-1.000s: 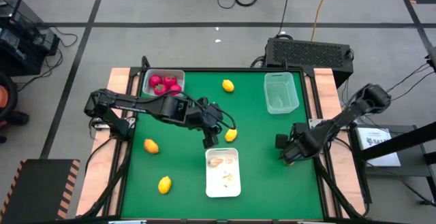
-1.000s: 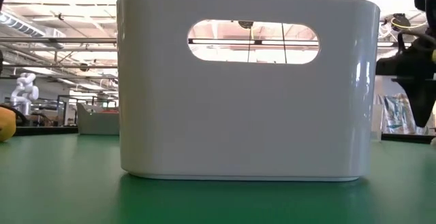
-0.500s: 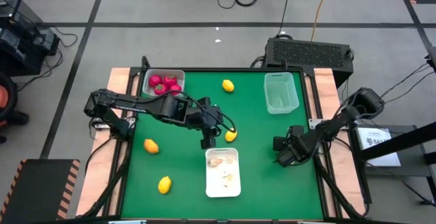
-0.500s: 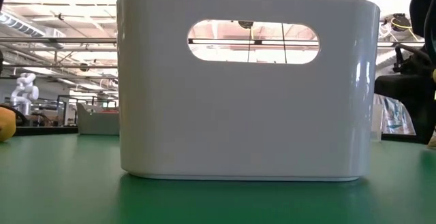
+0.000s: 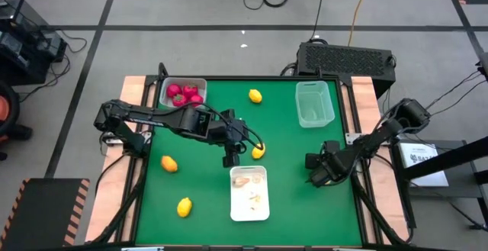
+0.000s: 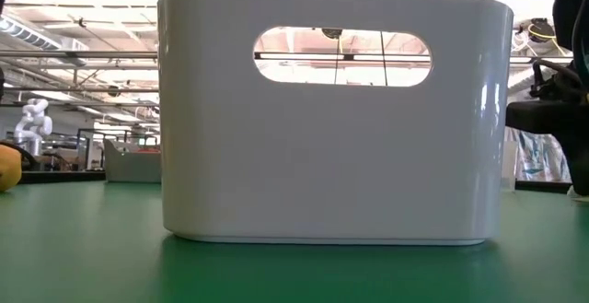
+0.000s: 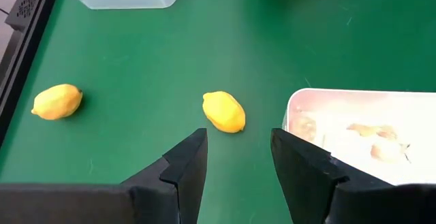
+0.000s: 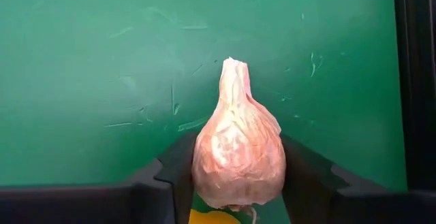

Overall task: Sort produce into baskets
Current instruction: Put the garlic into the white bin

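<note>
Our right gripper (image 8: 235, 183) pinches a papery pinkish-white garlic bulb (image 8: 237, 149) low over the green table (image 8: 82, 60) near its right edge. The bulb's long axis runs straight out from the fingers, pointed stem leading. We judge it could twist or slip, since only its rounded belly is pinched. Our left gripper (image 7: 238, 163) hangs parted near a yellow plastic lemon (image 7: 223, 111).

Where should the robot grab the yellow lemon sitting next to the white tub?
Best across its fat middle. The lemon lies on its side on the green mat, pointed ends out, so the short width likely fits between the fingers. The left gripper is open just in front of it; coming from above seems safest, keeping clear of the white tub beside it.
</note>
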`<action>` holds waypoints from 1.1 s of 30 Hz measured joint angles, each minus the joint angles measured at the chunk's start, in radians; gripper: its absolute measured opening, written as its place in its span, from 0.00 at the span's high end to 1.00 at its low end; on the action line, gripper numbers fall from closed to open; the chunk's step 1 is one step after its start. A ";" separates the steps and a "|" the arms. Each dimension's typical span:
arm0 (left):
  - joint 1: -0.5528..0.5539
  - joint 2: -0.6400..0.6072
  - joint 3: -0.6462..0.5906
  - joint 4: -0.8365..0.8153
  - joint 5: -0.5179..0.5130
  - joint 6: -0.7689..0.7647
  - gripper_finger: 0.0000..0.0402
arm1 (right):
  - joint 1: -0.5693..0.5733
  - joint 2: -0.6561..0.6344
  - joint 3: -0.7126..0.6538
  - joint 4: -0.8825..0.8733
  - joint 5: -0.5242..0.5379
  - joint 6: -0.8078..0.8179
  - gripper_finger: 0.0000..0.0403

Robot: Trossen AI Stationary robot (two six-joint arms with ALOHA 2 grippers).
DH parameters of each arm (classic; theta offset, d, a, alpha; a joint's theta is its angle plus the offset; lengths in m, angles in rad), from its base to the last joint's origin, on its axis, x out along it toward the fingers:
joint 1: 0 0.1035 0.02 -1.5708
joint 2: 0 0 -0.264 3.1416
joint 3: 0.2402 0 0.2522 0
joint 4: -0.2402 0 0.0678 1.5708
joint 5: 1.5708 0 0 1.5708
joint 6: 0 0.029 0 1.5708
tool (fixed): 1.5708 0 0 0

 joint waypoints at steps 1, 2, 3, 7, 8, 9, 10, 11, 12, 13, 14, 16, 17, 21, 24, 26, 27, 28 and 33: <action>0.000 0.000 0.000 0.000 0.000 0.000 0.58 | 0.000 0.000 0.010 -0.010 0.011 -0.009 0.63; 0.000 0.000 0.000 0.000 0.000 0.000 0.58 | 0.000 0.000 0.023 -0.024 0.025 -0.019 0.63; 0.000 -0.001 0.000 0.000 0.000 0.000 0.58 | 0.000 0.000 0.040 -0.043 0.040 -0.028 0.64; 0.006 -0.028 -0.001 -0.016 0.027 0.001 0.58 | -0.001 0.000 0.141 -0.185 0.094 -0.056 0.61; 0.011 -0.040 -0.001 -0.038 0.036 0.003 0.58 | 0.000 0.000 0.174 -0.226 0.109 -0.072 0.61; 0.018 -0.052 -0.001 -0.060 0.043 0.003 0.58 | 0.000 0.000 0.207 -0.257 0.123 -0.093 0.60; 0.025 -0.069 0.000 -0.082 0.044 0.003 0.58 | 0.000 0.000 0.241 -0.282 0.141 -0.113 0.60; 0.031 -0.086 -0.001 -0.111 0.043 0.003 0.58 | 0.000 0.000 0.275 -0.299 0.167 -0.140 0.60; 0.039 -0.103 -0.001 -0.143 0.043 0.003 0.58 | 0.000 0.000 0.308 -0.303 0.200 -0.171 0.59; 0.047 -0.120 -0.001 -0.164 0.039 0.002 0.58 | 0.000 0.000 0.341 -0.299 0.237 -0.203 0.59; 0.054 -0.140 -0.001 -0.175 0.035 0.002 0.58 | 0.000 0.000 0.371 -0.292 0.275 -0.239 0.59; 0.064 -0.187 -0.001 -0.205 0.027 0.002 0.58 | 0.000 0.000 0.427 -0.254 0.351 -0.344 0.59; 0.069 -0.207 -0.001 -0.209 0.026 0.002 0.58 | 0.000 -0.001 0.451 -0.216 0.390 -0.408 0.59; 0.073 -0.305 -0.019 -0.180 -0.009 0.000 0.58 | 0.000 0.000 0.509 0.007 0.522 -0.691 0.59; 0.073 -0.381 -0.059 -0.174 -0.049 -0.003 0.58 | -0.010 0.000 0.515 0.260 0.542 -0.950 0.59; 0.073 -0.431 -0.096 -0.162 -0.055 -0.019 0.58 | -0.018 0.007 0.515 0.434 0.527 -1.118 0.59; 0.073 -0.459 -0.122 -0.156 -0.055 -0.024 0.58 | -0.026 0.014 0.515 0.515 0.516 -1.196 0.59; 0.073 -0.486 -0.151 -0.144 -0.055 -0.026 0.58 | -0.027 0.020 0.515 0.583 0.504 -1.259 0.59; 0.058 -0.614 -0.329 -0.001 -0.051 -0.041 0.58 | -0.052 0.071 0.514 0.823 0.400 -1.435 0.59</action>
